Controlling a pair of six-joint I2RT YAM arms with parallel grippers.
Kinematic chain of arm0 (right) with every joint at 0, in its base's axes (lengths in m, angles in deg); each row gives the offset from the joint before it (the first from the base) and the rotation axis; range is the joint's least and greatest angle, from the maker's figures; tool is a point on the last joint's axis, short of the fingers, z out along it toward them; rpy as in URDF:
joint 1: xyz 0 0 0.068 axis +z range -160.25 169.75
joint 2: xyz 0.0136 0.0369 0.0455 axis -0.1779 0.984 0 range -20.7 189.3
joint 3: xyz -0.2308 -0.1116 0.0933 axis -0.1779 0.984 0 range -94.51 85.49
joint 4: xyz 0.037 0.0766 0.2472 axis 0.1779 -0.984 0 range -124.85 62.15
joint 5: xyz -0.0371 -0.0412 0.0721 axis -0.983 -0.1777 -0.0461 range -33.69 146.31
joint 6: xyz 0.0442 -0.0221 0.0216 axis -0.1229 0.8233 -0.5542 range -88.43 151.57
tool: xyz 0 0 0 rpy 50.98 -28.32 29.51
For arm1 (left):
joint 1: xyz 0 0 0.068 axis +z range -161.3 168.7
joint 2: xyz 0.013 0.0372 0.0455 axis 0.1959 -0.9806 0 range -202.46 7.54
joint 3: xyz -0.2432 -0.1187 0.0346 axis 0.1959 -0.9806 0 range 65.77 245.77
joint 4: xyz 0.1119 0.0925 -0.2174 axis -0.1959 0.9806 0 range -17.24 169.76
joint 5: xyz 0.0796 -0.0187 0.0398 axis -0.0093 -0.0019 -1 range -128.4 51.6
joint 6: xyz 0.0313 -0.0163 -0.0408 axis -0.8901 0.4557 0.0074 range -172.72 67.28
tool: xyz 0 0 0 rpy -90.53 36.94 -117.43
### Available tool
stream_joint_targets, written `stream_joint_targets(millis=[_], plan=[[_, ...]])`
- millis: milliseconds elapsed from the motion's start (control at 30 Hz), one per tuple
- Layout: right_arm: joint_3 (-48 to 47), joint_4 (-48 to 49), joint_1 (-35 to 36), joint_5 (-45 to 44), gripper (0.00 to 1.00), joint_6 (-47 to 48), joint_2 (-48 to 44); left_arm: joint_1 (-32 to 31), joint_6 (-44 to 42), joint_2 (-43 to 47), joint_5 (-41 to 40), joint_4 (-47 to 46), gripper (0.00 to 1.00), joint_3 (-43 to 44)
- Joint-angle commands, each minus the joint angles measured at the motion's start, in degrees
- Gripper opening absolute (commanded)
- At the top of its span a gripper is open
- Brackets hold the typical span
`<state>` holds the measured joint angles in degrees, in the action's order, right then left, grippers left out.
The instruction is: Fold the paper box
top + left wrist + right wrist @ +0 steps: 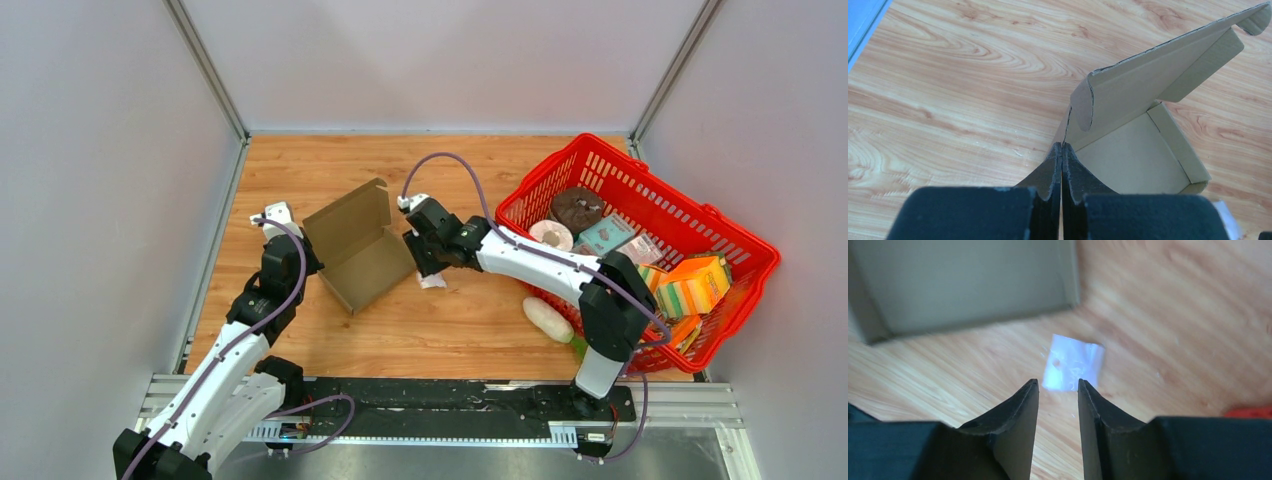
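Currently the paper box (355,250) sits at about 9 o'clock from the middle of the tabletop (470,330). Its tray is formed and its lid (348,212) stands up and tilts toward 11 o'clock. The left end effector (1062,150) is squeezed fully together at the tray's 9 o'clock wall, apparently with the cardboard edge pinched between the fingers. The right end effector (1058,385) is partly open with nothing in it, poised at the tray's 3 o'clock side. A small white packet (1073,362) lies on the wood just beyond its tips. The red basket (745,262) of goods is well apart at 3 o'clock.

As I judge it, the main risk is the right fingers closing on the packet, or pushing it under the tray, instead of reaching the lid. The other risk is on the left: a hard pinch on one thin wall could crease or tear it if the right arm presses the lid down at an angle. The light box could also pivot around that single hold and skid across the smooth wood.
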<state>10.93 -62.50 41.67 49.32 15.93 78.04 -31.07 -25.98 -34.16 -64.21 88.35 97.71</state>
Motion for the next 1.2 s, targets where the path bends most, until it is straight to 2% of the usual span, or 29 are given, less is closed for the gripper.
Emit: stream_joint_targets(millis=[0,100,167,233,267,333,367,467,800,1167], plan=[[-9.8,1.7,1.4,4.0,0.37,-0.4,3.5,0.3,0.3,0.1,0.1,-1.7,0.00,-0.3],[-17.4,1.4,2.8,5.5,0.36,-0.8,8.0,0.4,0.2,-0.3,0.3,-1.8,0.00,-0.2],[-22.0,-3.2,3.4,3.1,0.39,-0.7,10.4,0.4,0.2,-0.1,0.2,-1.4,0.00,-0.3],[-19.4,-3.5,3.6,-1.7,0.49,-0.6,9.6,0.4,0.3,-0.1,0.1,-1.4,0.00,-0.3],[-17.4,-2.2,3.6,-2.2,0.58,-0.3,8.0,0.4,0.3,-0.1,0.1,-1.5,0.00,-0.3],[-11.7,-1.5,2.7,-3.6,0.66,-0.8,6.6,0.4,0.4,-0.1,0.5,-1.9,0.00,-0.2],[-10.0,-0.7,2.4,-3.7,0.75,-1.1,5.2,0.4,0.5,-0.3,0.7,-1.9,0.00,-0.1],[-3.8,1.1,2.0,-4.3,0.81,-2.5,3.9,0.4,0.6,-0.3,0.9,-1.7,0.00,-0.1],[-1.4,2.8,0.7,-3.4,0.82,-5.6,8.0,0.6,0.2,-0.1,-0.1,-1.4,0.00,-0.4],[-2.0,4.5,-0.5,-1.7,0.73,-5.3,12.1,0.6,0.1,-0.1,-0.4,-1.4,0.00,-0.1]])
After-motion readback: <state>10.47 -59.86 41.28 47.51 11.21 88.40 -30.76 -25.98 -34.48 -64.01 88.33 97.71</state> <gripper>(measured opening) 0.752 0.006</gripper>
